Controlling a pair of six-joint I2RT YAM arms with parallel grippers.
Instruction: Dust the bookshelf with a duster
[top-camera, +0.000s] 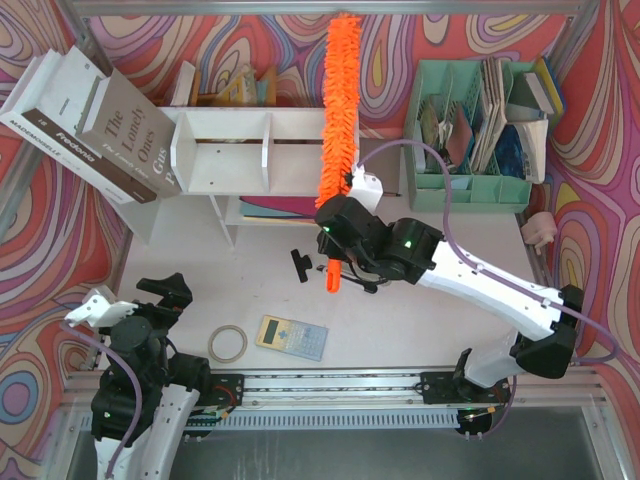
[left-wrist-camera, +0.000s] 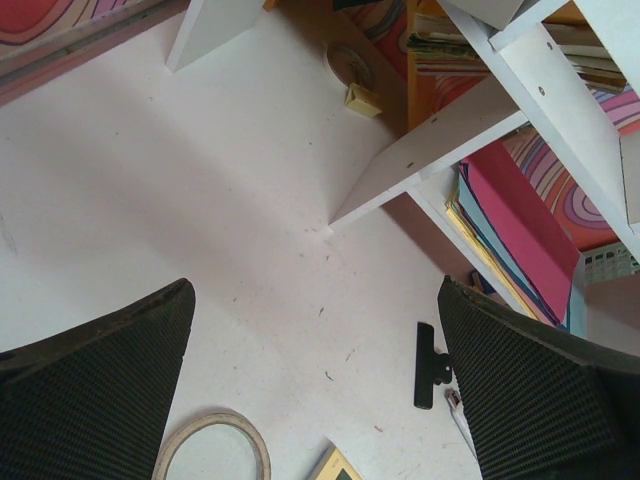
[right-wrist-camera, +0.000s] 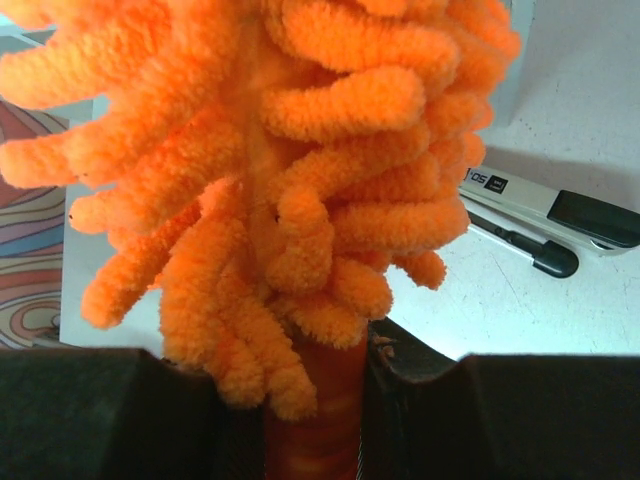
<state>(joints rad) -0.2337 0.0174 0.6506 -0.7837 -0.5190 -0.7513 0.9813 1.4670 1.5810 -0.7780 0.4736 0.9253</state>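
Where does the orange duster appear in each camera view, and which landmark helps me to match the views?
Top external: the duster runs from top centre down over the bookshelf, handle in the right gripper.
Left wrist: not in view.
Right wrist: the duster fills the picture.
Shared landmark: the bookshelf, in the top and left wrist views.

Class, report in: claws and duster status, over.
Left claw open, empty. Right claw shut on duster handle, head over bookshelf. Stapler well below, on table.
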